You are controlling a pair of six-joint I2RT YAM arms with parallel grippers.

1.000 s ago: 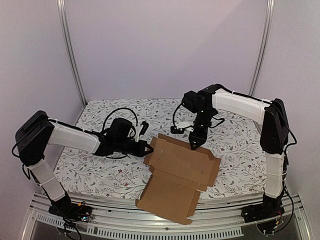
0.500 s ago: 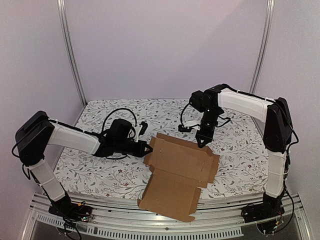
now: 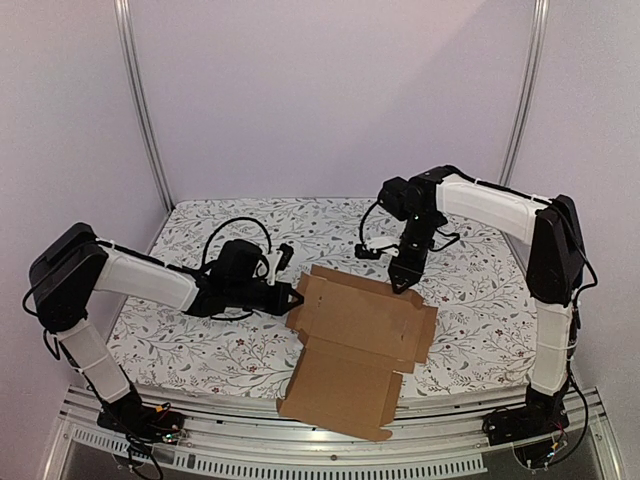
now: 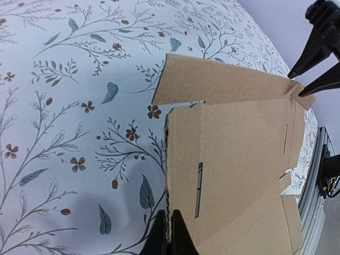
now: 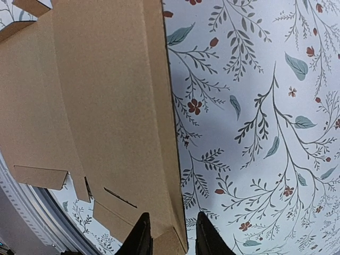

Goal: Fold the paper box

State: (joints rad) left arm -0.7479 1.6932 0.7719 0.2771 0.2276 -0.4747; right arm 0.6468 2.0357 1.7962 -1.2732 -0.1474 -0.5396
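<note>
Top external: left tool (image 3: 298, 296) pinches the paper box (image 3: 360, 330); right tool (image 3: 402, 283) points down, parted astride its edge.

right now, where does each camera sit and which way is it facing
Top external: above and behind the robot, looking down at the floral table; shows both arms, left tool, right tool, paper box.
Left wrist: on the left arm, looking across the box toward the right tool; own fingers at bottom, shut on its edge.
Right wrist: looking down along the box's edge; own fingers astride it, apart.
Shared: all three show the box.
</note>
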